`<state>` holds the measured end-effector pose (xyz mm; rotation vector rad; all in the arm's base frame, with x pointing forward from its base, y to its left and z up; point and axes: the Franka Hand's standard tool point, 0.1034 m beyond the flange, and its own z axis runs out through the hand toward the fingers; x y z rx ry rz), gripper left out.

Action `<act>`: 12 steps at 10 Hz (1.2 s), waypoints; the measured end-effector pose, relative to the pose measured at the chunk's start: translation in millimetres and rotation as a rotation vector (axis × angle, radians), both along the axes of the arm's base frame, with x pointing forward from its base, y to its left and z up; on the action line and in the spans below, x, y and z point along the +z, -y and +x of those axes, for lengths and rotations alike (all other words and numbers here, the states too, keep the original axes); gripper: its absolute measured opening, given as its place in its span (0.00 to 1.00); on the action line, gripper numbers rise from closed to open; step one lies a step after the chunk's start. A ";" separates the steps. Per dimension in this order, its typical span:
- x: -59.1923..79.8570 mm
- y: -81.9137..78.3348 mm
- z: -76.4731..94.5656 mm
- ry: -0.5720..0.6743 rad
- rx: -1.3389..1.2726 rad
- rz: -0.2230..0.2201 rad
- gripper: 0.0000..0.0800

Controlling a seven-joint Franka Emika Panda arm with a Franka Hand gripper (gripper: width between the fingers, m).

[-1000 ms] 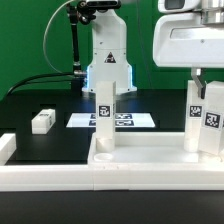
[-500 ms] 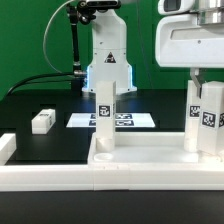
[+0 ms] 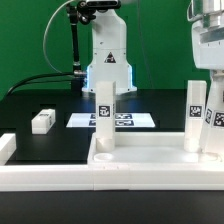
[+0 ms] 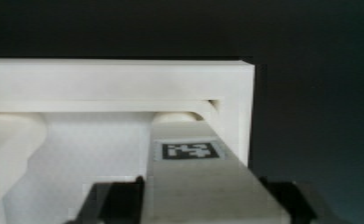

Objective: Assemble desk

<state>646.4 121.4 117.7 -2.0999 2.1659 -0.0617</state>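
The desk's white tabletop panel [image 3: 150,160] lies rim-up at the front, and in the wrist view it is the tabletop panel [image 4: 126,85]. Two tagged legs stand upright in it, one leg [image 3: 105,118] near the middle and another leg [image 3: 195,115] towards the exterior view's right. My gripper [image 3: 214,82] comes down at the exterior view's right edge. It is shut on a third leg [image 3: 214,125] that stands at the panel's corner. In the wrist view this held leg [image 4: 200,170] fills the gap between the dark fingers [image 4: 113,203] of the gripper [image 4: 197,205]. A loose leg [image 3: 42,121] lies on the black table.
The marker board [image 3: 130,121] lies flat behind the panel, in front of the robot base [image 3: 108,60]. A long white barrier wall [image 3: 50,178] runs along the front, ending in a raised corner [image 3: 6,146] at the exterior view's left.
The wrist body has turned nearly in place. The held leg stays at the panel's right corner, its tag slightly shifted. The jaws keep the same grip.
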 end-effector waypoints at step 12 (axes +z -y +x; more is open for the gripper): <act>7.9 -1.0 9.7 0.051 0.862 -0.142 0.81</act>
